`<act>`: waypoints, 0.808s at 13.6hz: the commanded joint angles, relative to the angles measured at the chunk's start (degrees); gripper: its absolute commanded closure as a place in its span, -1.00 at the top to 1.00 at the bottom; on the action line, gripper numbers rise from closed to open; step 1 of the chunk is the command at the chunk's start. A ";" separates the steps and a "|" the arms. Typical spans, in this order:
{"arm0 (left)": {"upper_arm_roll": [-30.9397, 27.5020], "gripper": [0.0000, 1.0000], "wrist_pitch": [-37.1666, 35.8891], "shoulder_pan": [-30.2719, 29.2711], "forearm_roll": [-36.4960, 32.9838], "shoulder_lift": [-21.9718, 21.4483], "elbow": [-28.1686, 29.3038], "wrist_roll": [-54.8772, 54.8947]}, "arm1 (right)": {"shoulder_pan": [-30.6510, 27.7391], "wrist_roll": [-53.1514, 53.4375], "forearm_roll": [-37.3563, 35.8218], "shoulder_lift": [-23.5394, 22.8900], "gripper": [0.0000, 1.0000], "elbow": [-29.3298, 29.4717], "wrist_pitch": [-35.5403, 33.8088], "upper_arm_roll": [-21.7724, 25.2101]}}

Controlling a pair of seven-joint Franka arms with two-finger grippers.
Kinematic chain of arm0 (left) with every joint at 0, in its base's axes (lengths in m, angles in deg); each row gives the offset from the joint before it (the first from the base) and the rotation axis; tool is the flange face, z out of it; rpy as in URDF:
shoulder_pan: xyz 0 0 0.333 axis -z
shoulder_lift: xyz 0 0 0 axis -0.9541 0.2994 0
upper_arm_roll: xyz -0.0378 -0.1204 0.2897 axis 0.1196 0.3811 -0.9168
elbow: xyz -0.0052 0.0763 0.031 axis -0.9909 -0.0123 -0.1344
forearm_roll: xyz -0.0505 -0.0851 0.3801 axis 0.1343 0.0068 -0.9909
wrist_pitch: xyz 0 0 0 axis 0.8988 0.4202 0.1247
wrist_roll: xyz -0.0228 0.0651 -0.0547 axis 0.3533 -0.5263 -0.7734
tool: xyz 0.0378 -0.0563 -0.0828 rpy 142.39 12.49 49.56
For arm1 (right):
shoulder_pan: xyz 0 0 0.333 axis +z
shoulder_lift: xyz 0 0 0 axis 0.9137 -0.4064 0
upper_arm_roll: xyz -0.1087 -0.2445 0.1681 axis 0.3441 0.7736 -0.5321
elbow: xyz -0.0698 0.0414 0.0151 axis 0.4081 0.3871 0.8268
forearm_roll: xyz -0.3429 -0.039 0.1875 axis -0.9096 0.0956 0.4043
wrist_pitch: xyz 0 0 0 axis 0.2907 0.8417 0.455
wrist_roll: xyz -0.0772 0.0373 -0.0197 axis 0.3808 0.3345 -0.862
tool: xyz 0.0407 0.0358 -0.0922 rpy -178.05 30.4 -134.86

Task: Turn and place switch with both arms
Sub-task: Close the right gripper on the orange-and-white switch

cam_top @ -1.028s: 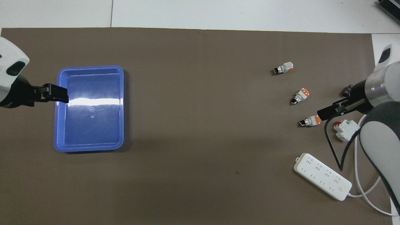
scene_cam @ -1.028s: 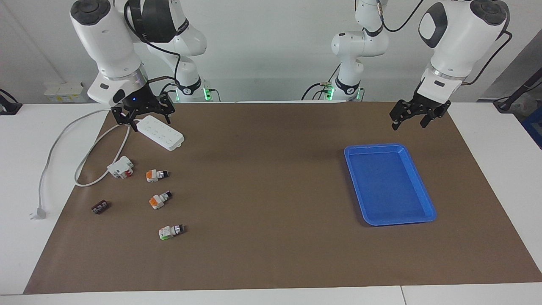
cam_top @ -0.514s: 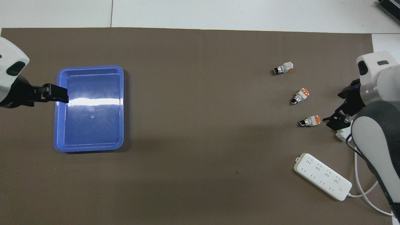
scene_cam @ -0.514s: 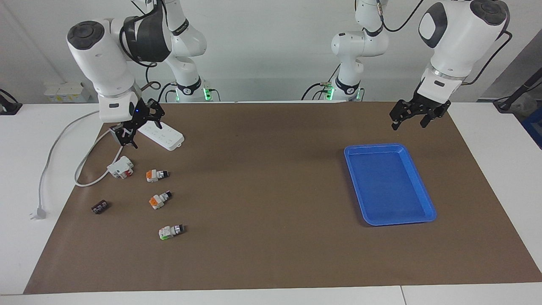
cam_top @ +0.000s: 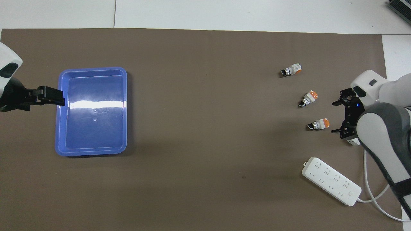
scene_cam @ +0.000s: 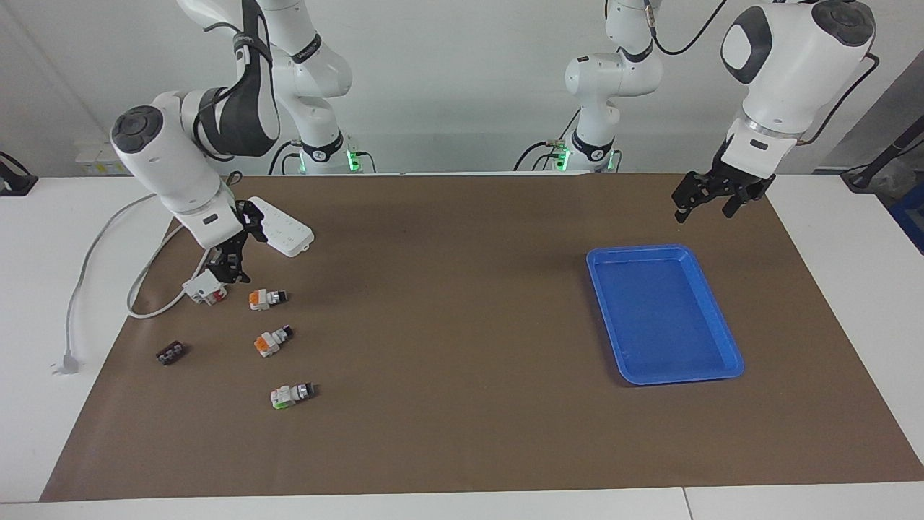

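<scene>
Your right gripper (scene_cam: pixel 229 266) hangs low over the white block with red parts (scene_cam: pixel 204 287), fingers spread wide and holding nothing. Three switches lie apart on the brown mat; the nearest switch (scene_cam: pixel 266 297) sits just beside that block, toward the left arm's end. Your left gripper (scene_cam: pixel 711 195) waits with fingers apart, raised by the blue tray (scene_cam: pixel 715 314).

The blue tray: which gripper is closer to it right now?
Left. The left gripper hangs by the blue tray's outer edge. The right gripper is low over the switches at the right arm's end of the table.
</scene>
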State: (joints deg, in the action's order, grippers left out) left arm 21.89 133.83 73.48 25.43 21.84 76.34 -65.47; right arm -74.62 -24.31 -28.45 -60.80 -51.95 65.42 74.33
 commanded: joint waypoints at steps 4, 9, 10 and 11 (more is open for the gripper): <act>0.49 1.00 0.75 -1.07 0.38 -1.73 2.28 0.78 | -5.55 -20.82 9.15 -4.69 0.94 -3.26 4.49 -0.65; 0.49 1.00 1.01 -1.25 0.38 -1.73 2.37 0.70 | -7.23 -32.52 13.64 -8.12 0.92 -3.62 6.95 -0.56; 0.49 1.00 1.27 -1.68 0.38 -1.73 2.46 0.70 | -7.75 -33.75 13.56 -8.39 0.92 -3.62 7.04 -0.56; 0.49 1.00 1.54 -1.77 0.38 -1.73 2.72 0.61 | -8.63 -35.59 13.64 -8.91 0.91 -3.62 7.57 -0.56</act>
State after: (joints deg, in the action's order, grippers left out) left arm 21.92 133.89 72.90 25.43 21.84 76.66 -65.40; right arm -81.26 -55.86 -16.46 -69.44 -54.96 71.89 74.36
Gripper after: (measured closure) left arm 0.000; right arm 0.040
